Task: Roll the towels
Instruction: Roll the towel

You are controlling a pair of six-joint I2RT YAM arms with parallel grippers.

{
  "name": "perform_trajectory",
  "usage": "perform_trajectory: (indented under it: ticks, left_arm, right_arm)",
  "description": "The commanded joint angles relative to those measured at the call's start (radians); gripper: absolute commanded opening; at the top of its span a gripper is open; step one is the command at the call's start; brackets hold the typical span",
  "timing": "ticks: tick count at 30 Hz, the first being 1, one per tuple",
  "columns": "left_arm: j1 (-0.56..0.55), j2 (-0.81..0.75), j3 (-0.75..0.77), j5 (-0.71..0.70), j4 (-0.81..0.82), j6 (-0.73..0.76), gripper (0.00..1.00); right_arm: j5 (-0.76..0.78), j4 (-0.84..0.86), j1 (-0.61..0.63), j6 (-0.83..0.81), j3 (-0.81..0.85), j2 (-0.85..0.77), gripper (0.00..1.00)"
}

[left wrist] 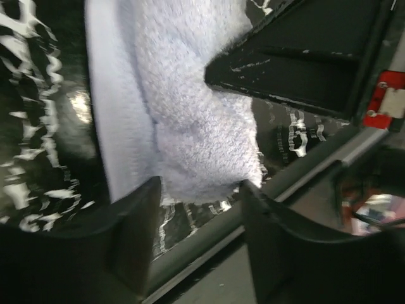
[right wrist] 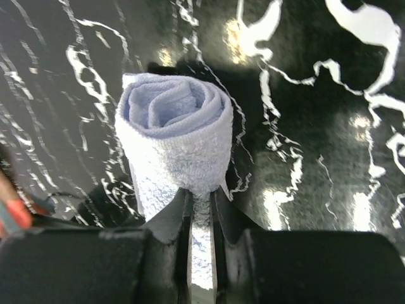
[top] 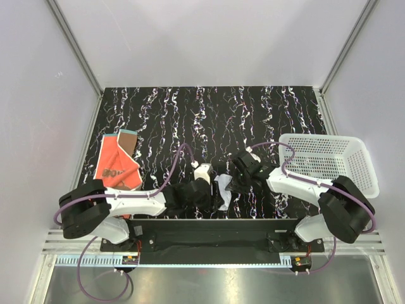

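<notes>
The white towel [top: 223,190], rolled into a short cylinder, lies on the black marbled table [top: 209,114] between my two grippers. In the right wrist view its spiral end [right wrist: 174,133] faces the camera, and my right gripper [right wrist: 201,202] is shut on the roll's outer layer. My left gripper [left wrist: 199,196] stands open, its fingers [left wrist: 136,234] on either side of the towel's fluffy end [left wrist: 190,126] without pinching it. The orange towel [top: 117,166] lies loosely spread at the left, a brownish corner turned up.
A white perforated basket [top: 329,161] stands at the right of the table. The table's near edge and a metal rail [left wrist: 297,177] run just below the left gripper. The right gripper's black finger [left wrist: 297,57] shows close by in the left wrist view.
</notes>
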Motion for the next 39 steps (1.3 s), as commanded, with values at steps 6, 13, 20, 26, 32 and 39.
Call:
perform_trajectory:
  ticks: [6,13,20,26,32,39]
  left_arm:
    - [-0.206,0.005,0.255,-0.517,-0.482,0.104,0.69]
    - [-0.343,0.176,0.425,-0.731,-0.59,0.133,0.74]
    - [-0.354,0.322,0.505,-0.723,-0.59,0.159,0.77]
    - [-0.354,0.442,0.551,-0.719,-0.605,0.15,0.77]
    - [-0.352,0.476,0.541,-0.717,-0.624,0.121,0.5]
    - [-0.349,0.418,0.447,-0.663,-0.558,0.119,0.1]
  right_arm:
    - [0.045,-0.169,0.033,0.034,0.064,0.081,0.07]
    - [0.054,-0.203,0.043,0.024,0.112,0.104,0.08]
    - [0.045,-0.211,0.045,0.02,0.126,0.103,0.09]
    - [0.014,-0.198,0.046,0.012,0.123,0.103,0.1]
    - [0.002,-0.185,0.048,0.017,0.118,0.094,0.14]
    - [-0.029,-0.192,0.048,0.015,0.13,0.06,0.46]
